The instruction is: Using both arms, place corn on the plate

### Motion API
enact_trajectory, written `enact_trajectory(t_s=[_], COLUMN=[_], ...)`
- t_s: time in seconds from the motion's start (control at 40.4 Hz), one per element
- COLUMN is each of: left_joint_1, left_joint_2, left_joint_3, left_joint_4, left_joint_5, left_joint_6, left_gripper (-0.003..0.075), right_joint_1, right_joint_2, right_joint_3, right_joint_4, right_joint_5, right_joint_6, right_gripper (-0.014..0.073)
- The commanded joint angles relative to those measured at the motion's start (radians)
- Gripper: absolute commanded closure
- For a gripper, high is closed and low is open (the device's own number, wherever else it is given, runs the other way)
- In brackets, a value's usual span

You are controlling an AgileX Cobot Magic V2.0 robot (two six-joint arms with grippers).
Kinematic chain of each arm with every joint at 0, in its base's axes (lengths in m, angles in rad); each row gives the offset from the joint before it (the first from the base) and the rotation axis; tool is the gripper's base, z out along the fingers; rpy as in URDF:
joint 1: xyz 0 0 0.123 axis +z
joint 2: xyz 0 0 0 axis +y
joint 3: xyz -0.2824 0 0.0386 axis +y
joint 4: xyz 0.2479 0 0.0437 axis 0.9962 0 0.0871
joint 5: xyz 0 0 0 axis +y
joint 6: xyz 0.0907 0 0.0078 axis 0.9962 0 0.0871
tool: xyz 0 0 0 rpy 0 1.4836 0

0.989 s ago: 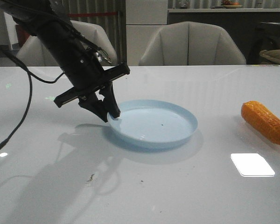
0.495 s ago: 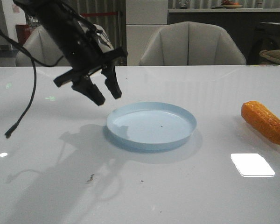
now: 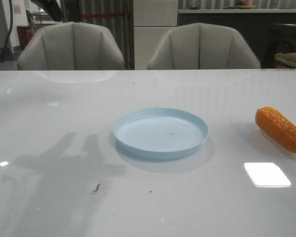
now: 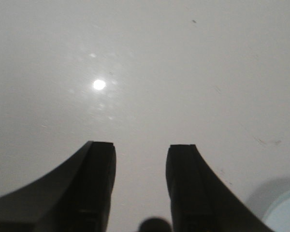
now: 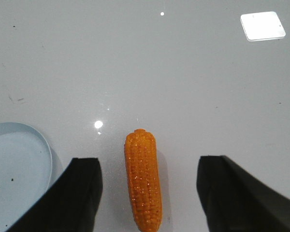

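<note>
Corn near counter's right edge, clear of wide-open, empty right gripper; left gripper parted, empty; risk: glossy cob rolling on counter.

No readable text or markings.

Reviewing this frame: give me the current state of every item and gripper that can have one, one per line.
plate: empty, flat on the table, nothing touching it.
corn: lying on its side on the table, off the plate, ungripped.
left gripper: open, empty, above bare table.
right gripper: open wide, high above the table, away from the corn, no visible contact.
</note>
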Motion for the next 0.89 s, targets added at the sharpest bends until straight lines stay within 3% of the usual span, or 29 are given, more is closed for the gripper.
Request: enact_trajectory(t_s=[0.0,0.272,0.42,0.594,0.866], left_joint_1=[-0.002,-0.002,-0.002,-0.002,-0.002], left_joint_2=[-0.144,-0.268,-0.332,-0.494,-0.888], left_joint_3=[-0.039,-0.033,0.043,0.291,0.828], left_joint_4=[0.101,0.131,0.161,0.215,0.215], left_joint_5=[-0.053,-0.013,-0.012,-0.098,-0.384], left_joint_6=[-0.032,-0.032,-0.032,-0.032,-0.035], left_gripper=[0.0377,0.0377,0.0377,0.0389,0.0407], right_joint_1=[-0.001,0.059,0.074,0.074,0.074], right_joint_2=[0.057,0.327,0.453,0.566,0.67], right_joint_3=[-0.125,-0.339,-0.396,-0.414,-0.414], right_joint_4=[-0.011,-0.011,-0.009,-0.007,-0.007], right_joint_5=[-0.008,0.012,0.016,0.035,0.045], right_joint_6=[-0.001,-0.134,-0.139,-0.139,-0.138], right_gripper=[0.006,0.006,0.006,0.006,0.006])
